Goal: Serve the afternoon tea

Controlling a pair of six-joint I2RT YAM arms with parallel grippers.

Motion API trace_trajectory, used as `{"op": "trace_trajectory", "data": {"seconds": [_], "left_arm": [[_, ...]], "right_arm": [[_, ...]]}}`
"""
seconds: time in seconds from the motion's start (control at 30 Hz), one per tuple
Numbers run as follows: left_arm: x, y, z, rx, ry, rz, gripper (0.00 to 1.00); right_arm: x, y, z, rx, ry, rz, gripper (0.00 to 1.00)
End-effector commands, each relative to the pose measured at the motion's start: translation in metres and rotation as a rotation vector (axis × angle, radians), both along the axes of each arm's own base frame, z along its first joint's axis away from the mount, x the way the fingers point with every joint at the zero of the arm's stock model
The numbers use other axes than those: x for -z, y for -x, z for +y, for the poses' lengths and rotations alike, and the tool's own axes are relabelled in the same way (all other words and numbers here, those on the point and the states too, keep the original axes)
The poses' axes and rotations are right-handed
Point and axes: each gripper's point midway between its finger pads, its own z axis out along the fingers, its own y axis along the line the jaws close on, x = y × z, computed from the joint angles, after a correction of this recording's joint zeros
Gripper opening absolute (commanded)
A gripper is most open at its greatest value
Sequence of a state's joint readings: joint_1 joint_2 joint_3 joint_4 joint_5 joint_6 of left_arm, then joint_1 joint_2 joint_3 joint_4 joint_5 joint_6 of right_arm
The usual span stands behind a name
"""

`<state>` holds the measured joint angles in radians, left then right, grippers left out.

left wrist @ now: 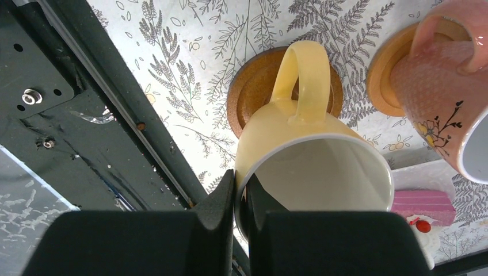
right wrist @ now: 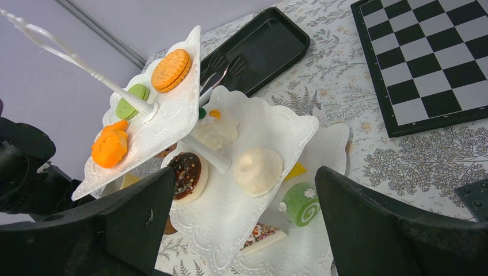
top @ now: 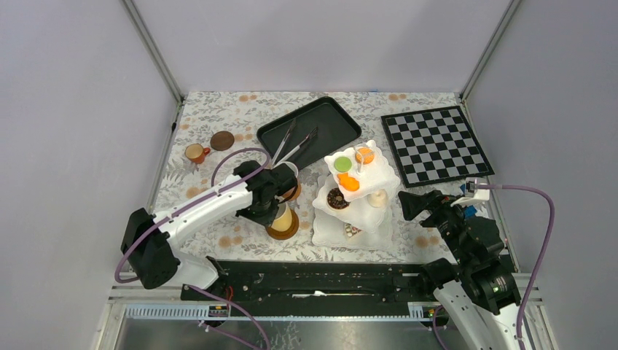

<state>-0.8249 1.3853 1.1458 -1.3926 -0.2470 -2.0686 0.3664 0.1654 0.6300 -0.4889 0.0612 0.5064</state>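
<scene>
Cakes fill the white stand [top: 380, 175] in the middle of the table [top: 218, 109]. On its top plate you can see an orange cookie [right wrist: 171, 69], a green macaron [right wrist: 131, 100] and an orange cake [right wrist: 110, 144]. One plate down sit a chocolate donut [right wrist: 185, 172] and a round white cake [right wrist: 257, 169]. On the bottom plate lies a green roll [right wrist: 300, 202].

Your right claw [right wrist: 244, 178] is spread wide and holds nothing. It hangs just beside the right side of the stand.

Your left claw [left wrist: 241, 198] is pinching the rim of the yellow cup [left wrist: 311, 167], one finger inside and one outside. The cup is tipped over a brown saucer [left wrist: 253, 95], with its handle pointing away from the claw. I cannot tell if its bottom touches the saucer. Just beside it, a pink cup [left wrist: 443, 75] is on a second saucer [left wrist: 382, 69].

A brown cup [top: 194, 152] and a bare saucer [top: 222, 140] sit well apart from these, at the far left. Silver tongs [top: 300, 144] lie in the black tray [top: 335, 120].
</scene>
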Motion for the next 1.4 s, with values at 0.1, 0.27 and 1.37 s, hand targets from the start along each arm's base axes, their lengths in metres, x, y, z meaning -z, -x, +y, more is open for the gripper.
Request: {"op": "trace_trajectory", "data": {"seconds": [0.1, 0.27, 1.37], "left_arm": [[-0.002, -0.022, -0.003, -0.225, 0.007, -0.108, 0.00], [0.003, -0.025, -0.004, -0.230, 0.013, -0.123, 0.00], [0.027, -0.021, -0.005, -0.214, -0.012, -0.083, 0.00]], "right_arm": [[-0.009, 0.002, 0.002, -0.014, -0.018, -0.029, 0.98], [-0.009, 0.002, 0.003, -0.020, -0.018, -0.028, 0.98], [-0.011, 0.005, 0.006, -0.038, -0.024, -0.036, 0.98]]}}
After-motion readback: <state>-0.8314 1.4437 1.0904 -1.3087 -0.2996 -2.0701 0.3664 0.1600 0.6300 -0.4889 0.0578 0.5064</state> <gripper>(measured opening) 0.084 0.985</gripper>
